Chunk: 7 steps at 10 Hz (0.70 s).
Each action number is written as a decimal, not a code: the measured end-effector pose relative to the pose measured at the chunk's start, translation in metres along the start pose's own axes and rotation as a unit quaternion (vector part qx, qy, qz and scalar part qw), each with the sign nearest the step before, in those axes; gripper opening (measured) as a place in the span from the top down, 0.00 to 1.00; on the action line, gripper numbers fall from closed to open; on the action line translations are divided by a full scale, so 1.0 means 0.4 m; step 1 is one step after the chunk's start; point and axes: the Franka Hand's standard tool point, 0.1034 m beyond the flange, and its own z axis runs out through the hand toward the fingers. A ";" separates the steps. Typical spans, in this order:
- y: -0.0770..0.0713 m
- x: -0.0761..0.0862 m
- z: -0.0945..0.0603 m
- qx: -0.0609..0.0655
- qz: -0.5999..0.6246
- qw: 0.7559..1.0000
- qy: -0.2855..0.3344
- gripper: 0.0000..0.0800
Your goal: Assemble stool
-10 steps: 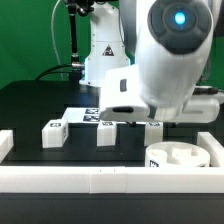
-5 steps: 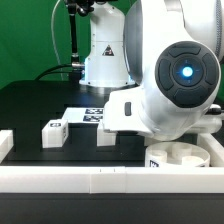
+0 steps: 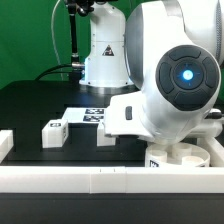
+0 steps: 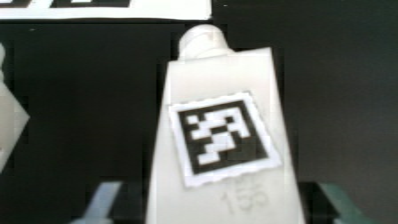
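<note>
In the wrist view a white block leg (image 4: pixel 217 120) with a black-and-white tag lies lengthwise between my gripper's fingers (image 4: pixel 217 206). The fingers (image 4: pixel 109 202) stand on either side of it with dark gaps, so the gripper is open around the leg. In the exterior view the arm's body hides the gripper and this leg. Two more tagged legs (image 3: pixel 53 131) (image 3: pixel 105 132) stand on the black table. The round white seat (image 3: pixel 186 156) with sockets lies at the exterior view's lower right, partly behind the arm.
The marker board (image 3: pixel 84 115) lies behind the legs and also shows in the wrist view (image 4: pixel 107 8). White border rails run along the front (image 3: pixel 90 181) and the exterior view's left (image 3: pixel 5 145). A white part edge (image 4: pixel 9 112) shows beside the leg.
The arm has swung down and toward the camera, now covering the third leg that stood at the exterior view's right. The gripper has begun to close.
</note>
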 end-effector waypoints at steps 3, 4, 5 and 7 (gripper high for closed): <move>-0.005 -0.003 -0.013 -0.001 -0.002 1.000 0.005 0.59; -0.007 -0.010 -0.028 -0.001 -0.005 1.000 0.009 0.59; -0.008 -0.021 -0.048 -0.001 -0.012 1.000 0.015 0.59; -0.010 -0.073 -0.106 -0.003 -0.036 0.999 0.019 0.59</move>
